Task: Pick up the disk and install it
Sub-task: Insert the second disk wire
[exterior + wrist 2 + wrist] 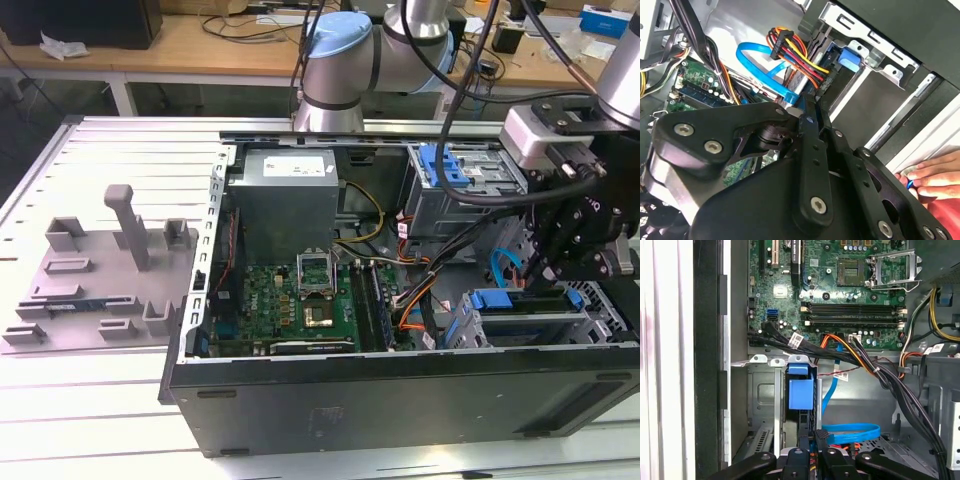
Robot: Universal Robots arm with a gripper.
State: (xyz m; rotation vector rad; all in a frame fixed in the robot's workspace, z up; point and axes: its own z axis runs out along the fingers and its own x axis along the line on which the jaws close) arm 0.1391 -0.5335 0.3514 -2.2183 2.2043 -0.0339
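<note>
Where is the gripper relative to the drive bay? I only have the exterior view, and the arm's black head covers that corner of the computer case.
Observer: In the first wrist view the gripper sits right at the bay's mouth, in line with the blue-framed disk, which stands on edge in the bay.
Operator: Is anything crowding it?
Observer: A flat blue cable loops right beside the gripper.
Operator: Is anyone nearby?
Observer: Yes. In the second wrist view a hand shows against something red just beyond the case's wall.
</note>
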